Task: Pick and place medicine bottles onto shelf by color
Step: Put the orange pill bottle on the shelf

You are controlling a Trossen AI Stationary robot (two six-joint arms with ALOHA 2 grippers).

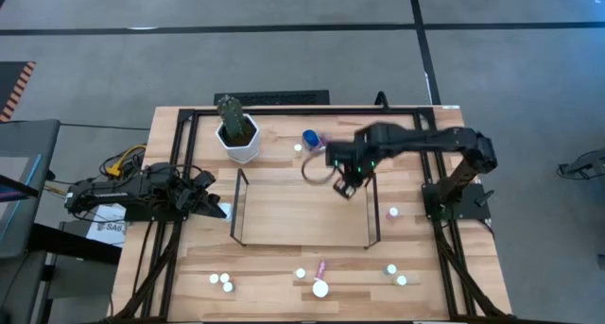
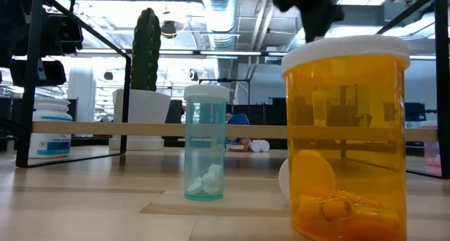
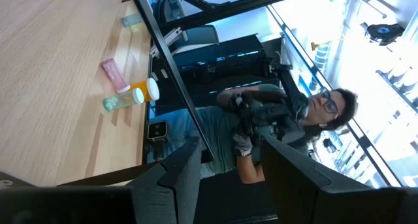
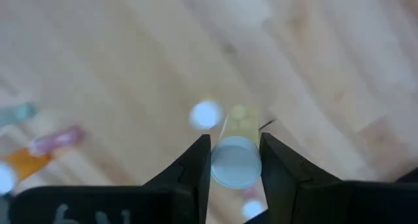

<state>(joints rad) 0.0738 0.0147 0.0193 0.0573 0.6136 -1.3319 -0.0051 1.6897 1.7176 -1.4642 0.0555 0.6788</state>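
1. Right gripper (image 4: 235,160) has its fingers clamped on a small white-capped bottle (image 4: 235,160), hanging over the far right part of the shelf (image 1: 284,215). Gripping it at the cap leaves the base free to land flat.
2. Carried high like this, the bottle should clear the thin dark end panel (image 1: 371,209) on its way down to the platform.
3. Left gripper (image 3: 225,175) waits over the table's left side, fingers narrowed around nothing, out of the working arm's path.
4. More bottles line the near edge: an orange bottle (image 2: 346,135) and a pale teal bottle (image 2: 205,142) stand upright, still waiting to be sorted.
5. Blue-capped bottle (image 1: 310,138) sits behind the shelf beside the cactus pot (image 1: 239,133), untouched.
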